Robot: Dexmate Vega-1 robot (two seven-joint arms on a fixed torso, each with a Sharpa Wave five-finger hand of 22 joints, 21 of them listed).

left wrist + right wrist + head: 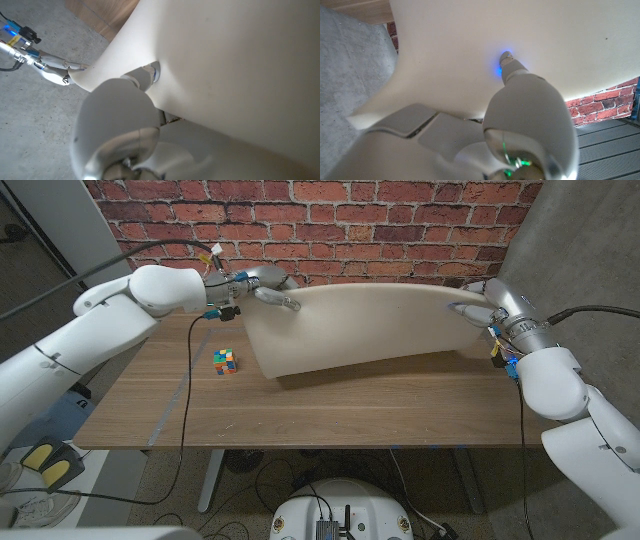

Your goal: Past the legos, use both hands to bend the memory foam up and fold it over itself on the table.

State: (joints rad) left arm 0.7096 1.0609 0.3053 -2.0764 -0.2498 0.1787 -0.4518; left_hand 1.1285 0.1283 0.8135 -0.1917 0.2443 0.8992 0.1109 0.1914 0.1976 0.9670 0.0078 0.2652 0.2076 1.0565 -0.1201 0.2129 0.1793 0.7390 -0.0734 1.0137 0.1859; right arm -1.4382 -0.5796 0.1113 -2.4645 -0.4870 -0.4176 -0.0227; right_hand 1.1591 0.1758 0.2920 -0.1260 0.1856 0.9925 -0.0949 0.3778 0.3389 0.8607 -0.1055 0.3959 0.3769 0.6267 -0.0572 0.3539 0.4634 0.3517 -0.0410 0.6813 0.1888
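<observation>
Memory foam [370, 325] is raised on edge to the right of the cube [226, 361], long axis running left-right. Left hand [262, 288] and right hand [478, 302] pinch its upper corners.

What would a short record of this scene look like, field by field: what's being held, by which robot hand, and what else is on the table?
held thing: cream foam sheet, bent up off the table
left robot hand: grips the foam's left upper edge
right robot hand: grips the foam's right upper edge
foam's lower edge: rests on the wooden table
other item: colourful cube, left of the foam, apart from it
backdrop: brick wall
</observation>
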